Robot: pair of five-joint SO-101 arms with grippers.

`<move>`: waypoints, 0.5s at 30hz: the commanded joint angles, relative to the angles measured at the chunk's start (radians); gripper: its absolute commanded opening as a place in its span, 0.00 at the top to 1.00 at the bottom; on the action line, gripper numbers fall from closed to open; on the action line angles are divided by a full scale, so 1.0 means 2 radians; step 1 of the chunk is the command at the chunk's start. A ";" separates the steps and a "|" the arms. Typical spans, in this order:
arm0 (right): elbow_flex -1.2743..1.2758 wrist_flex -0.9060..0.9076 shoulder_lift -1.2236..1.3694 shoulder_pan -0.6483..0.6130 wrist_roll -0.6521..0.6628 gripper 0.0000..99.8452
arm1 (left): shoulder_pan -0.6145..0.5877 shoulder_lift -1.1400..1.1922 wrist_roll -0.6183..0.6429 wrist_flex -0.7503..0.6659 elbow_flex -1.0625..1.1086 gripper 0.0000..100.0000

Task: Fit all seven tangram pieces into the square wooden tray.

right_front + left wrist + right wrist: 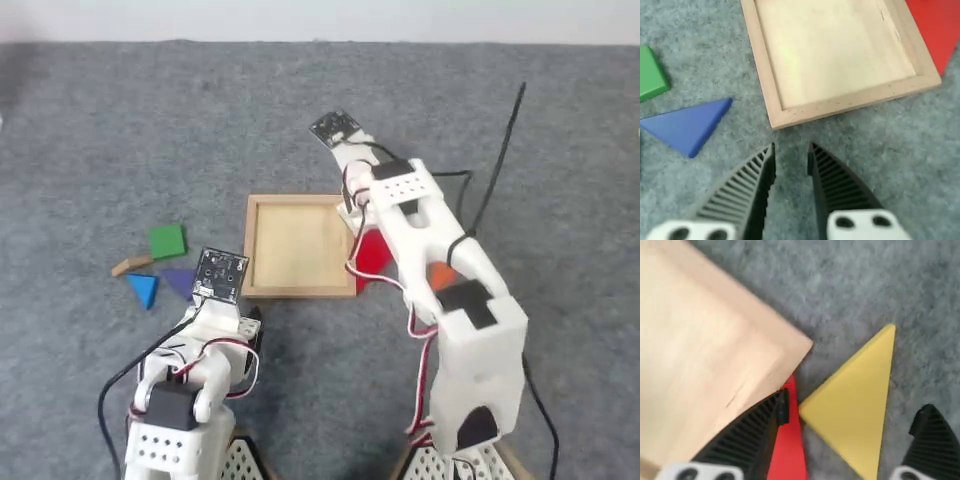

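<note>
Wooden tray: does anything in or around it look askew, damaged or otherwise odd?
Nothing stands out. The wooden tray lies flat, intact and unfilled; the red piece and yellow triangle lie on the carpet beside it.

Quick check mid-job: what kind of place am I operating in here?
Likely an indoor lab or hobby test bench: a grey felt-like mat covers the surface, coloured tangram pieces lie beside a wooden tray, and the left arm and right arm are based at one edge.

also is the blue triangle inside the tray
No, the blue triangle lies on the grey carpet, apart from the wooden tray.
</note>
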 commanded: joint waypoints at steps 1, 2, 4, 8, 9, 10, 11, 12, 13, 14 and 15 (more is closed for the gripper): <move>-0.068 0.026 0.023 0.013 -0.006 0.61 | 0.002 -0.008 0.003 0.002 -0.004 0.90; -0.074 0.028 0.024 0.019 -0.006 0.61 | 0.002 -0.008 0.003 0.002 -0.004 0.90; -0.076 0.029 0.024 0.030 -0.006 0.61 | 0.002 -0.008 0.003 0.002 -0.004 0.90; -0.074 0.043 0.028 0.048 -0.003 0.61 | 0.002 -0.008 0.003 0.002 -0.004 0.90; -0.074 0.049 0.028 0.050 -0.002 0.61 | 0.002 -0.008 0.003 0.002 -0.004 0.90; -0.074 0.054 0.028 0.053 -0.002 0.61 | 0.002 -0.008 0.003 0.002 -0.004 0.90; -0.074 0.058 0.028 0.057 -0.002 0.61 | 0.002 -0.008 0.003 0.002 -0.004 0.90; -0.074 0.060 0.028 0.059 0.005 0.61 | 0.002 -0.008 0.003 0.002 -0.004 0.90; -0.074 0.060 0.029 0.061 0.015 0.61 | 0.002 -0.008 0.003 0.002 -0.004 0.90; -0.074 0.060 0.029 0.061 0.025 0.61 | 0.002 -0.008 0.003 0.002 -0.004 0.90; -0.074 0.061 0.029 0.061 0.034 0.61 | 0.002 -0.008 0.003 0.002 -0.004 0.90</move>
